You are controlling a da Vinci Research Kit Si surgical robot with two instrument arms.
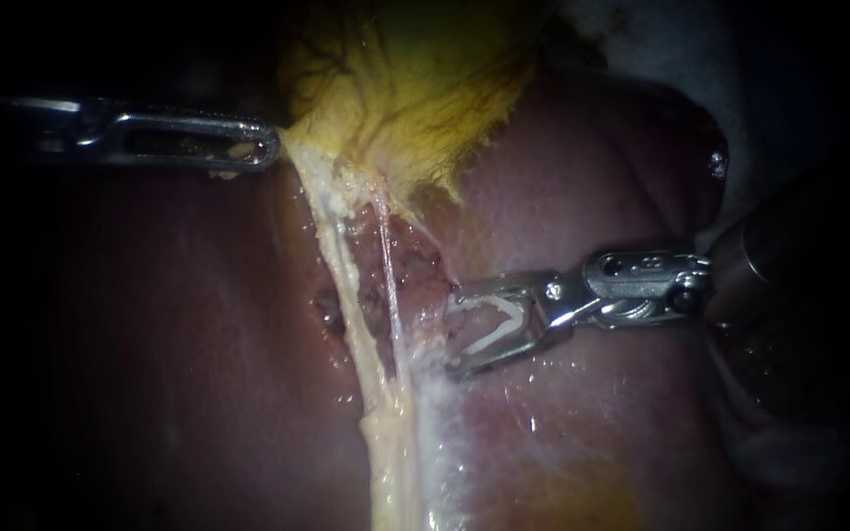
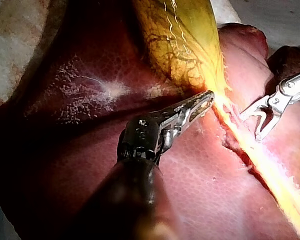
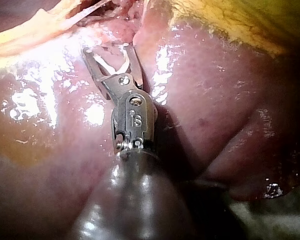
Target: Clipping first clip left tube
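Observation:
The yellow gallbladder point(image 1: 415, 79) narrows into a thick pale left tube point(image 1: 346, 285) that runs down over the liver point(image 1: 169, 344). A thin right tube point(image 1: 392, 295) lies just beside it. My left instrument point(image 1: 266, 149) has its jaws shut on the gallbladder's neck, also seen in the left wrist view point(image 2: 206, 99). My right instrument point(image 1: 455, 332) stands just right of both tubes with its jaws open. A white clip point(image 1: 494, 324) sits inside them and nothing else is between them. Its tips point(image 3: 110, 50) face the tubes.
Dark red liver surrounds the tubes on both sides point(image 2: 90, 90). A raw dissected pocket point(image 1: 332, 310) lies behind the tubes. Pale cloth point(image 1: 661, 39) shows past the liver's far right edge.

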